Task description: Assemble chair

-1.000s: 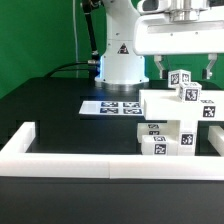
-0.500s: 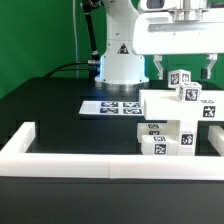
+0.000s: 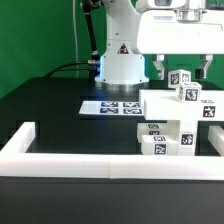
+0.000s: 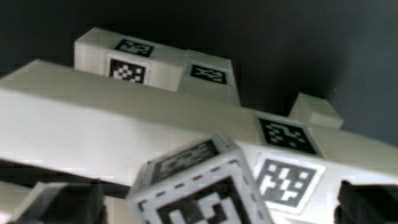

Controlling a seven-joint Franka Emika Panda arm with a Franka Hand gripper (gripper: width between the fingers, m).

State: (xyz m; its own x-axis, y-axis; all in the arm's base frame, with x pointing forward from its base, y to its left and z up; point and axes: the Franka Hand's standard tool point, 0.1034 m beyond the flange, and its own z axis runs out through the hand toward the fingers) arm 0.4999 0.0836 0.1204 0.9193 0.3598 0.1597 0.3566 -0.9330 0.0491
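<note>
While the gripper (image 3: 183,68) hangs spread and empty above it, the part-built chair (image 3: 180,125) stands directly below on the worktop (image 3: 60,110), so closing on a small tagged block seems next.

Chair (image 3: 178,124): white blocky tagged parts clustered upright at exterior view's right, on dark surface (image 3: 60,110), against white barrier wall (image 3: 110,160).

Chair parts (image 3: 178,122) clustered at exterior view's right — behind barrier wall (image 3: 100,158), marker board (image 3: 110,106) beside them
</note>
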